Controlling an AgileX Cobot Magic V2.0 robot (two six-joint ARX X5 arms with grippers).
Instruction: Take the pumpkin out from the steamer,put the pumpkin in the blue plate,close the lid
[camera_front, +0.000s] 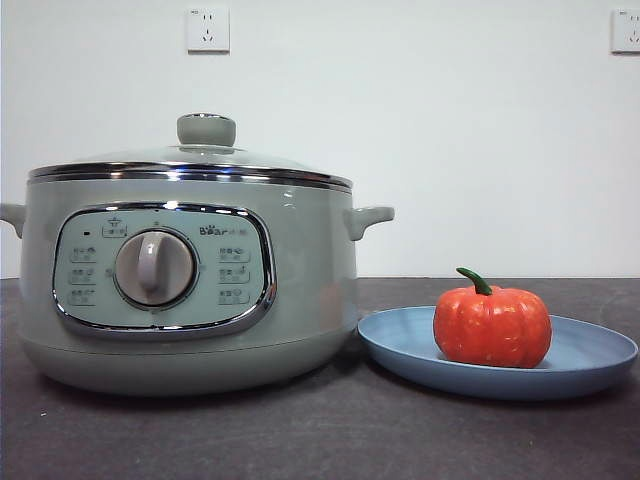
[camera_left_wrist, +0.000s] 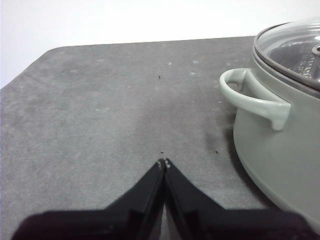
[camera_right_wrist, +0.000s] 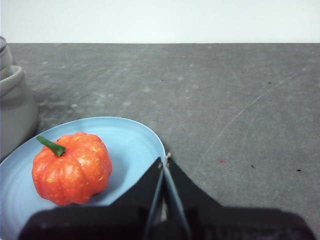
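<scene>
steamer (camera_front: 190, 280): stood on the dark table (camera_front: 320, 440), panel and dial facing the front camera. lid (camera_front: 200, 160): seated level on the steamer's rim, knob up, so the closing step looked done.

plate (camera_front: 590, 362): lay flat just beside the steamer, its rim close to the pot's base, a short carry from the pot.

pumpkin (camera_front: 492, 326): sat upright in the plate, stem up, off centre toward the steamer side; nothing held it, resting on its own flat base.

left pincer (camera_left_wrist: 164, 162): tips together, empty, low over bare table beside the steamer's side handle (camera_left_wrist: 252, 97), touching nothing.

right pincer (camera_right_wrist: 164, 159): tips together, empty, over the plate's edge, near the pumpkin but apart from it.

status: all three steps judged complete; both arms appeared parked clear.
</scene>
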